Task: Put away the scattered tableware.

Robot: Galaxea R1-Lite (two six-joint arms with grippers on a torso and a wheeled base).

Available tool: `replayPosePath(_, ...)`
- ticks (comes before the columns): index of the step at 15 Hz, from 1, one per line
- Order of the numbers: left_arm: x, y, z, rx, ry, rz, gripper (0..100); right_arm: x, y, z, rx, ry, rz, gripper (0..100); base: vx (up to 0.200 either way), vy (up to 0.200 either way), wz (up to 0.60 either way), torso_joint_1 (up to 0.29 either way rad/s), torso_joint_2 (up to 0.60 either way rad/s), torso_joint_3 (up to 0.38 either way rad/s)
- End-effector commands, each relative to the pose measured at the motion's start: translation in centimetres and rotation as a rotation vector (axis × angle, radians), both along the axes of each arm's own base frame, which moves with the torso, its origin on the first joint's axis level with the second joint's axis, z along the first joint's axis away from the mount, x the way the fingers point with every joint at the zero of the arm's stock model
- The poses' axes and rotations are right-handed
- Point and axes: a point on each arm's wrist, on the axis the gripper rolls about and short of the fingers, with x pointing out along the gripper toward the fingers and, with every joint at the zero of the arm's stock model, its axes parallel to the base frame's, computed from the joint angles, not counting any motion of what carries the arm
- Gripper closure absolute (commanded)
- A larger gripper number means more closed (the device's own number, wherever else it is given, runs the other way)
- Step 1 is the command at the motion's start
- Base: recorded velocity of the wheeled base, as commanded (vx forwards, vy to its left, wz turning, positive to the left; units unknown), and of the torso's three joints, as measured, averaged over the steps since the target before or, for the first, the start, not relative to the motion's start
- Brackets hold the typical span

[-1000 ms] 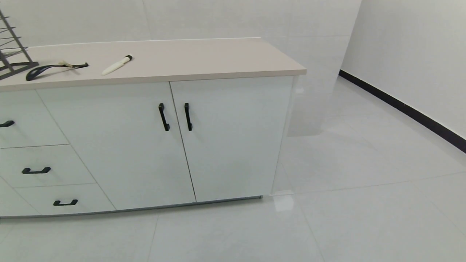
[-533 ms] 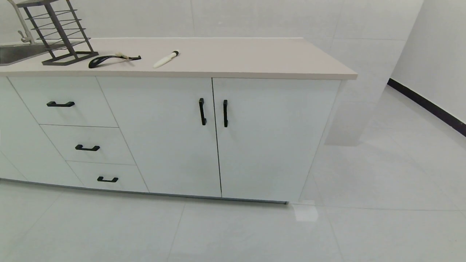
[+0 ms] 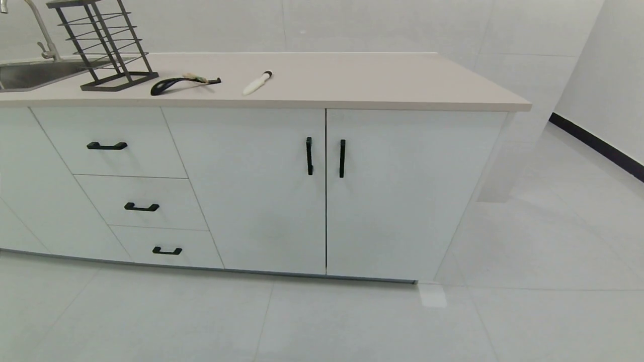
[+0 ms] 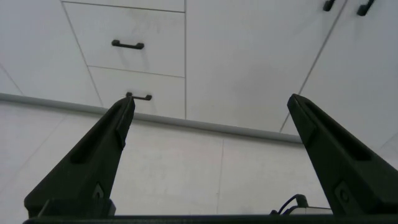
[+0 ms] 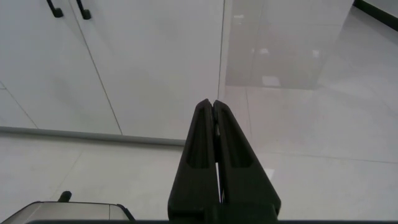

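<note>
Currently left hand (image 4: 211,99) gapes wide, empty; right hand (image 5: 213,106) is pinched shut, empty. Upper left on the table (image 3: 377,80), the knife (image 3: 257,83) looks light, stiff, slick; I'd pinch its middle.

Black spoon (image 3: 173,84): flat on the counter (image 3: 377,80), bowl toward 9 o'clock, handle toward 3.
Beige utensil (image 3: 194,77): small, across the spoon's handle; kind unclear.
White knife (image 3: 257,83): flat, at the spoon's 3 o'clock, black end toward 2.
</note>
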Motion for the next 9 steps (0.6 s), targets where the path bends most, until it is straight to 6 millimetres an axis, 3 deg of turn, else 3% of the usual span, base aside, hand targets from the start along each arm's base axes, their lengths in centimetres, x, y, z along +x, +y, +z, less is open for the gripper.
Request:
replayPosePath(1, 0.00, 0.00, 0.00, 0.000, 0.000, 0.000, 0, 0.02, 0.00, 0.00, 0.000, 0.003, 0.001, 100, 0.000, 0.200, 0.00, 0.007, 0.00, -0.002)
replayPosePath(3, 0.00, 0.00, 0.00, 0.000, 0.000, 0.000, 0, 0.03, 0.00, 0.02, -0.003, 0.003, 0.001, 100, 0.000, 0.200, 0.00, 0.005, 0.01, 0.005)
replayPosePath(4, 0.00, 0.00, 0.00, 0.000, 0.000, 0.000, 0, 0.03, 0.00, 0.02, -0.005, 0.003, 0.001, 100, 0.000, 0.200, 0.60, 0.002, 0.00, 0.002)
replayPosePath(9, 0.00, 0.00, 0.00, -0.002, 0.000, 0.000, 0, 0.03, 0.00, 0.02, -0.002, 0.003, 0.001, 100, 0.000, 0.000, 0.60, 0.001, 0.00, 0.003)
